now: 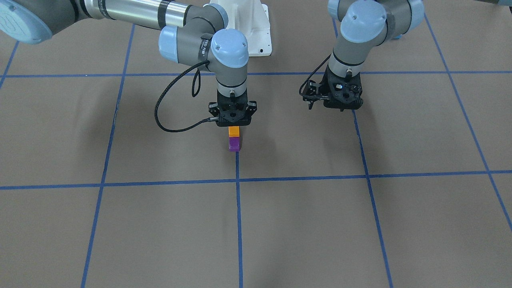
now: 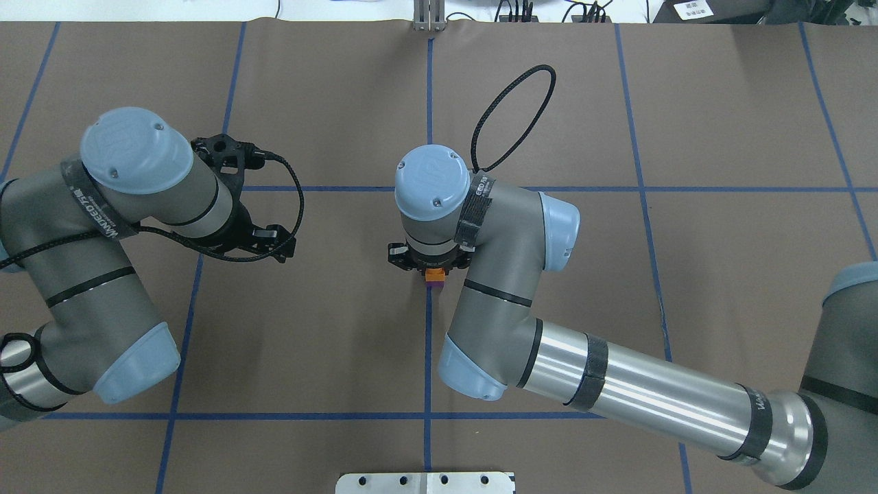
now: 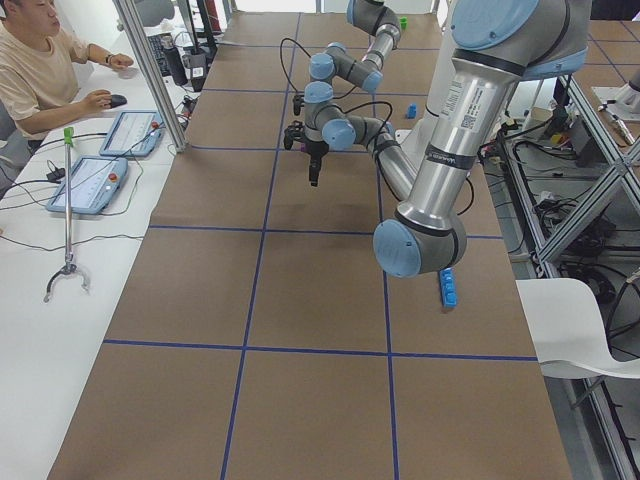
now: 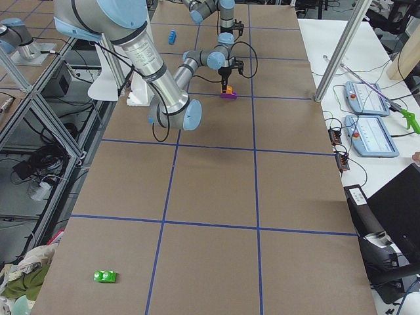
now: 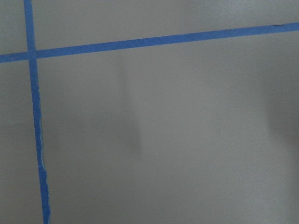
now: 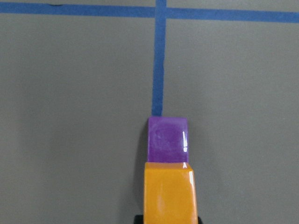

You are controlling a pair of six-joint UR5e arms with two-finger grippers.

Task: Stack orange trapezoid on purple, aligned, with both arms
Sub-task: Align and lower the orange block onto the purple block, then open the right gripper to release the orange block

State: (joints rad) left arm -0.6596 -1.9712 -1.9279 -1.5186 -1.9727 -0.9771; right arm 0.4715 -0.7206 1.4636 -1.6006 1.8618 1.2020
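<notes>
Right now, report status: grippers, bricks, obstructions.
Right gripper clamped on orange trapezoid, which sits atop purple. Left gripper off to the side, jaws wide open. Nothing else near the bricks.

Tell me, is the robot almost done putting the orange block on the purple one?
Nearly. Done: the orange trapezoid sits on the purple, looking lined up from the front. In hand: the right gripper is right above the orange one, seemingly gripping it. Left: letting go and lifting away. The left gripper hangs over bare table, holding nothing.
</notes>
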